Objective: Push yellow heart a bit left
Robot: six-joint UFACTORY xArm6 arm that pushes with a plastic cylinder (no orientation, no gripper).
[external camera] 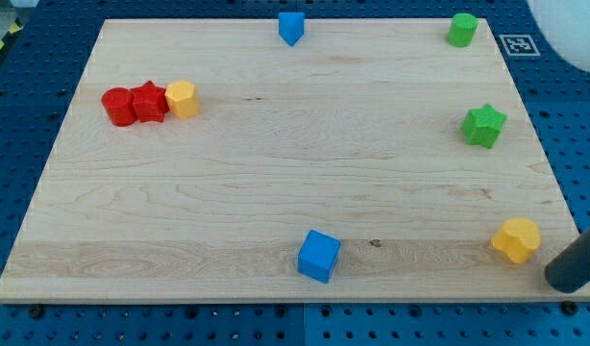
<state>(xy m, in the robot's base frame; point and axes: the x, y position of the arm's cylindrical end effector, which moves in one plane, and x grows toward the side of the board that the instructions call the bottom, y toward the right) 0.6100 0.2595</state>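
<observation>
While my tip (pixel 569 281) sits just right of the yellow heart (pixel 517 239), slightly lower, an off-centre push risks skewing it upward; no pincer fitted, state untellable.

A light wooden board (pixel 276 183) with horizontal grain fills most of the view. It rests on a blue perforated metal base (pixel 16 115). At 1 o'clock, a black-and-white square marker (pixel 518 44) lies on the base. Lighting is even.

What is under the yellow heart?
The yellow heart sits on the wooden board near its bottom right corner. The wood right beneath it is covered. My tip is just to its right.
</observation>
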